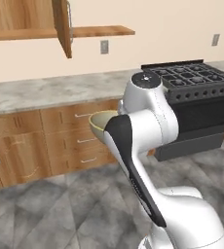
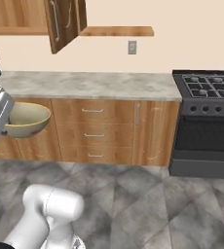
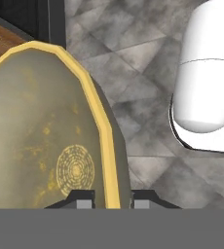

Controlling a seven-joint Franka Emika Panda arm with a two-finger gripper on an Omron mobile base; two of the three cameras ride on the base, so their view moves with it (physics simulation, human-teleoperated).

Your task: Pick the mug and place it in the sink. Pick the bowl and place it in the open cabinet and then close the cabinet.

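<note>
1. We carry the bowl (image 2: 27, 120) in mid-air, low in front of the base drawers (image 2: 93, 132), below the table (image 2: 94, 83) edge, held upright with its opening up.
2. Our end effector (image 3: 113, 198) is clenched on the bowl's yellowish rim, one fingertip inside and one outside, so the wall is pinched between them.
3. We judge this rim grip keeps the bowl level while it travels.
4. The cabinet (image 2: 60, 22) stands open up on the wall, its door (image 1: 63, 26) swung out over the light shelf (image 2: 116, 31).
5. The stove (image 2: 206, 116) sits to the right, well apart.
6. Next we judge a lift toward that shelf is needed.
</note>
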